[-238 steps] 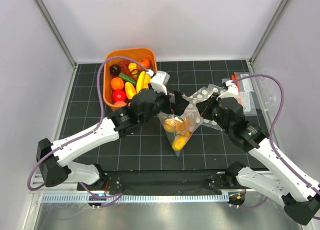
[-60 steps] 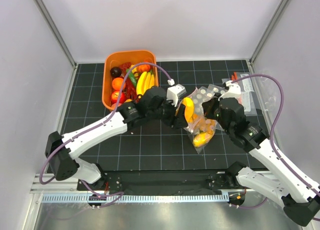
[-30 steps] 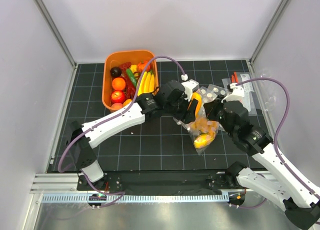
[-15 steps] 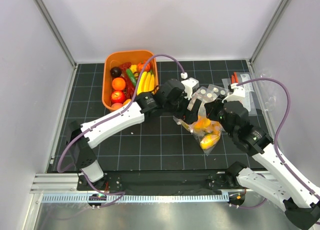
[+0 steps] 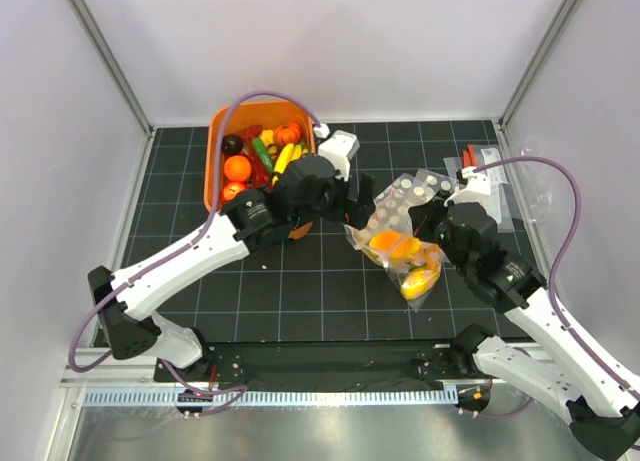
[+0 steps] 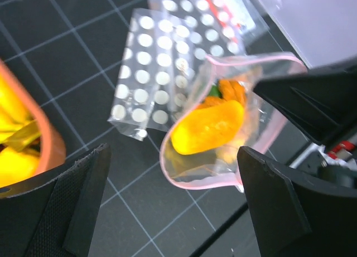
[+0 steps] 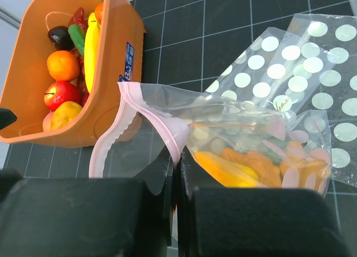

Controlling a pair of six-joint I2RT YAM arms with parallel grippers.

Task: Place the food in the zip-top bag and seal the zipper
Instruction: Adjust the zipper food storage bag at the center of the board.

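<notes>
The zip-top bag (image 5: 402,258) hangs from my right gripper (image 5: 420,221), which is shut on its pale pink zipper (image 7: 149,113) at the rim. The mouth stands open in the left wrist view (image 6: 184,176). Yellow and orange food (image 6: 207,126) lies inside the bag (image 7: 251,140). More food (image 5: 258,159) fills the orange bin (image 5: 212,176). My left gripper (image 5: 345,203) is open and empty. It hovers above the bag's mouth (image 6: 173,151), between the bin and the bag.
White-polka-dotted bags (image 5: 400,193) lie flat behind the zip-top bag, also in the left wrist view (image 6: 150,84) and the right wrist view (image 7: 290,62). Small clear bags with red strips (image 5: 485,176) lie at the right. The bin's wall (image 7: 111,62) is close on the left.
My left gripper carried a yellow piece over the bag, let it go inside, and has drawn back left toward the bin, empty. The right gripper kept hold of the bag's rim.
</notes>
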